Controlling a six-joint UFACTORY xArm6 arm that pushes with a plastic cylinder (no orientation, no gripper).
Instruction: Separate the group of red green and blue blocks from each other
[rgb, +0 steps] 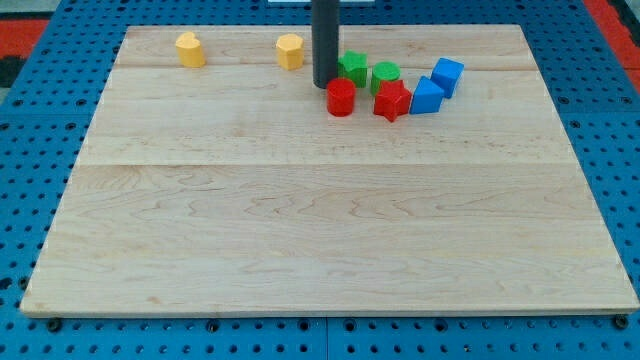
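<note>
My tip (325, 84), a bare rod with no fingers to open or close, sits just left of the red cylinder (341, 97) and green blocks (352, 68), while the red star (392, 100) and blue blocks (437, 85) remain clustered, separation barely begun; no containers show.

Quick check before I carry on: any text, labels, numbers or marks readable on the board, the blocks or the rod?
None: no word, label, brand, number or sign shows anywhere.
Pale wooden board: bare grain only.
Two yellow blocks, red cylinder, red star-shaped block, two green blocks, two blue blocks: plain faces.
Dark rod: unmarked; my tip sits just at the view's left of the red cylinder.
</note>
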